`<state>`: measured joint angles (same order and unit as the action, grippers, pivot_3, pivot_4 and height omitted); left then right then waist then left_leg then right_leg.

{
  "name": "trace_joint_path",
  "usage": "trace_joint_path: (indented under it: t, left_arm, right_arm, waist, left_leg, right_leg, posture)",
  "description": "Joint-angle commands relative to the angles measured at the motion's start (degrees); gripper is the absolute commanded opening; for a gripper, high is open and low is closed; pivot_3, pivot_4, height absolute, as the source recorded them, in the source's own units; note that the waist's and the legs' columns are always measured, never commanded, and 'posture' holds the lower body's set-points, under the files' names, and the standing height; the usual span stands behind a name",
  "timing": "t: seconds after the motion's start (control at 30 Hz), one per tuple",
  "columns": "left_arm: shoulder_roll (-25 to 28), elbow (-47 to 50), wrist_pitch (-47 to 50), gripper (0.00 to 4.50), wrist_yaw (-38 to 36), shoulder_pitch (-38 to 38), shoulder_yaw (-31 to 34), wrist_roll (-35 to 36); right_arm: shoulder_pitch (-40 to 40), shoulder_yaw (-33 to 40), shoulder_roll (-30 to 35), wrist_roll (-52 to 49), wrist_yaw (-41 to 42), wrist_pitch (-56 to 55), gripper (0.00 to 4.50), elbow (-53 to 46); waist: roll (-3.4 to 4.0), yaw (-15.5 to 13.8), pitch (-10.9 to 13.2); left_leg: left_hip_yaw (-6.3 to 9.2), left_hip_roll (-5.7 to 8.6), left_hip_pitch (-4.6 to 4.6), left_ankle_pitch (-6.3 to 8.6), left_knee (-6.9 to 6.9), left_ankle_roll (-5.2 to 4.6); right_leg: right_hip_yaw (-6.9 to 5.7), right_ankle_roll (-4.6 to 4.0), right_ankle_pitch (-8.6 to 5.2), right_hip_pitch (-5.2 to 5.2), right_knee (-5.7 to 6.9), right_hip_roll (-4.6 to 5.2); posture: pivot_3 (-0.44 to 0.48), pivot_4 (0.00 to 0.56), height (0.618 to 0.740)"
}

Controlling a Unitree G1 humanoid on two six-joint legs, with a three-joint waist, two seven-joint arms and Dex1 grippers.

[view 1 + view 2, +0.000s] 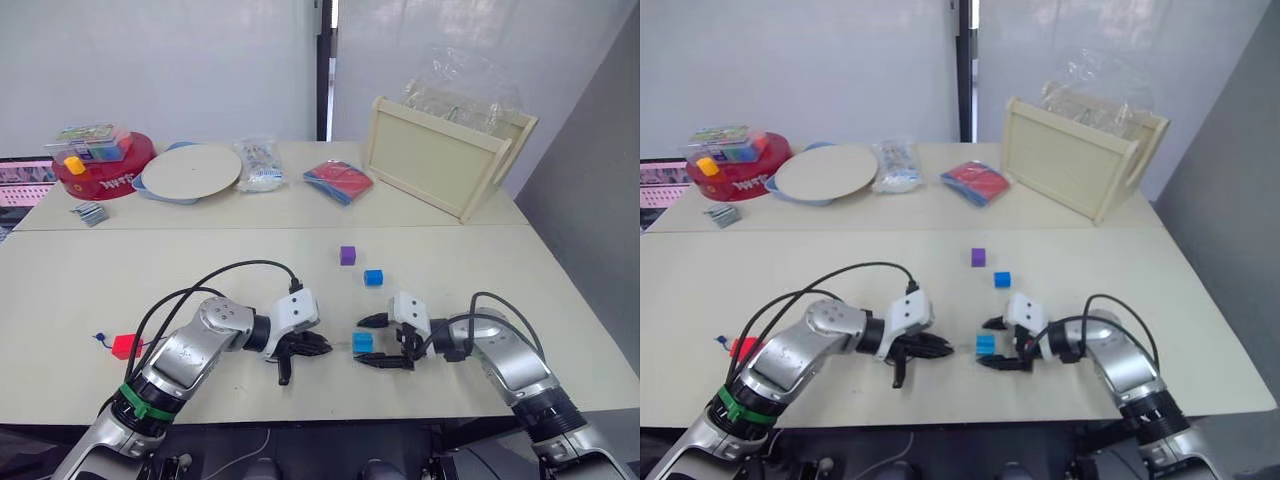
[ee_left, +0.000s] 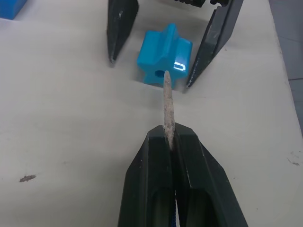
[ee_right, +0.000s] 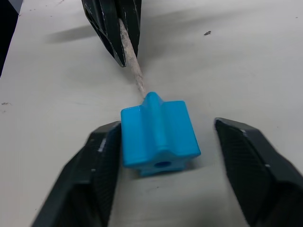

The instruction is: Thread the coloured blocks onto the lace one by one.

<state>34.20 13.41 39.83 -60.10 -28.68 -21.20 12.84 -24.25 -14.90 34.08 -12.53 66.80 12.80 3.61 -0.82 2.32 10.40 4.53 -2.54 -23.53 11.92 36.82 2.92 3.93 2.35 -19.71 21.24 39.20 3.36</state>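
A light-blue block (image 1: 362, 342) lies on the table between my two grippers. My left gripper (image 2: 173, 135) is shut on the lace's stiff pale tip (image 2: 168, 101), whose point sits at the hole in the block's near face. My right gripper (image 3: 168, 124) is open around the same block (image 3: 158, 130), and one finger (image 3: 102, 161) touches its side while the other stands apart. A purple block (image 1: 347, 255) and another blue block (image 1: 373, 277) lie farther back. A red block (image 1: 126, 346) rests beside my left arm, with a short dark-blue lace end (image 1: 100, 338) by it.
At the back stand a red tub (image 1: 100, 165) with a yellow piece, a white plate (image 1: 190, 170), a plastic bag (image 1: 258, 162), a red-and-blue packet (image 1: 338, 180) and a wooden tray (image 1: 440, 160). The table's front edge runs just under my forearms.
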Motion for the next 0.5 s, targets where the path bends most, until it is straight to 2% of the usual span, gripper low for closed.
trace_joint_path:
  t: [0.03,0.1,0.5]
  left_arm:
    - [0.67,1.97,0.59,0.0,0.12,-1.1,0.44,0.27]
    - [0.77,1.92,0.85,0.0,0.09,-1.26,0.48,0.42]
    - [-0.88,-1.33,-0.01,0.0,0.87,-3.25,-2.1,-1.52]
  right_arm:
    - [0.55,0.83,-0.33,-0.19,-0.16,-1.1,1.92,-1.09]
    - [0.64,0.85,-0.36,-0.12,-0.16,-1.15,1.36,-1.04]
    - [1.53,0.74,-0.12,-0.42,0.0,-0.61,1.36,-2.78]
  waist:
    - [0.0,-0.04,0.0]
    - [0.0,-0.03,0.0]
    - [0.0,-0.04,0.0]
  left_leg:
    - [0.0,0.0,0.0,0.0,0.0,0.0]
    - [0.0,0.0,0.0,0.0,0.0,0.0]
    - [0.0,0.01,0.01,0.0,0.0,0.01]
  right_leg:
    - [0.0,0.0,0.0,0.0,0.0,0.0]
    - [0.0,0.0,0.0,-0.01,0.0,0.01]
    - [0.0,0.0,0.0,-0.02,0.0,0.0]
  posture:
    - [0.0,0.15,0.74]
    - [0.0,0.15,0.74]
    - [0.0,0.15,0.74]
